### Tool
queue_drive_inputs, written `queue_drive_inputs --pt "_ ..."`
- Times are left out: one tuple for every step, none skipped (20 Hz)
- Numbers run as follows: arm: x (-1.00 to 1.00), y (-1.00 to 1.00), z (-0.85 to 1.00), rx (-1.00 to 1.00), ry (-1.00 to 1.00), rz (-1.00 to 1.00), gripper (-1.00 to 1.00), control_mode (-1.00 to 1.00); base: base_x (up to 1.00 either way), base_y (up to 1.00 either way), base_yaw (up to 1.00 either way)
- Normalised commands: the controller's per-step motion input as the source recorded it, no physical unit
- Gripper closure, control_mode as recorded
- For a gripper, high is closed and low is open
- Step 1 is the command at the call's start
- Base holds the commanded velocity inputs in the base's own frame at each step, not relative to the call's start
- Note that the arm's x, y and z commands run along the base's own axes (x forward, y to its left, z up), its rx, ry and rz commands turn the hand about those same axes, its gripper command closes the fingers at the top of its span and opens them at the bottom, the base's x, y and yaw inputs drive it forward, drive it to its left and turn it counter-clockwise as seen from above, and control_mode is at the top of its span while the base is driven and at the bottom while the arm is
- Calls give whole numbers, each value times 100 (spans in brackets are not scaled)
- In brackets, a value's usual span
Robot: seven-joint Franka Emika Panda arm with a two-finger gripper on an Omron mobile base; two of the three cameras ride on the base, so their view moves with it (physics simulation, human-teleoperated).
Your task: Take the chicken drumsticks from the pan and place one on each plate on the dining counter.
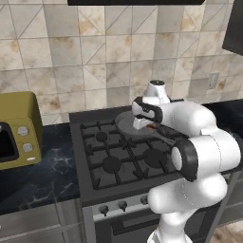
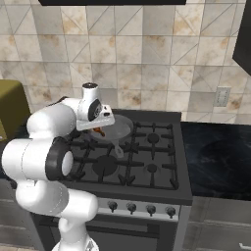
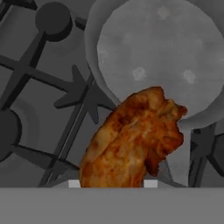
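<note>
Orange-brown mottled drumstick (image 3: 133, 140); plain grey pan (image 3: 162, 57); dark grey stove grates (image 2: 132, 157); black white-veined bench (image 1: 35, 171); olive-yellow microwave (image 1: 16, 130); beige veined wall tiles (image 2: 147, 49); white arm (image 1: 199, 147), dark joints.

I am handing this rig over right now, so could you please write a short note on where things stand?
Gripper: over the stove, shut on a chicken drumstick, lifted above the pan.
Pan: on a rear burner of the stove; its floor looks bare in the hand view.
Done: the last drumstick picked up.
Left: carry it to a plate on the dining counter. Plates and counter are out of frame.
</note>
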Motion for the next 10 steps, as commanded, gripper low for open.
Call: queue_drive_inputs --pt "-85 -17 42 0 0 -15 100 -100 0 0 0" --pt "-86 -18 43 0 0 -15 100 -100 0 0 0" --pt "-83 -17 43 0 0 -14 100 -100 0 0 0" --pt "-83 -14 41 0 0 -15 100 -100 0 0 0" --pt "-80 -12 37 0 0 -15 100 -100 0 0 0" --pt "-80 -3 29 0 0 -15 100 -100 0 0 0" --pt "-81 0 25 0 0 -15 100 -100 0 0 0" --pt "-76 0 13 0 0 -13 100 -100 0 0 0" --pt "-73 0 4 0 0 -12 100 -100 0 0 0" --pt "-60 0 0 0 0 -12 100 -100 0 0 0"
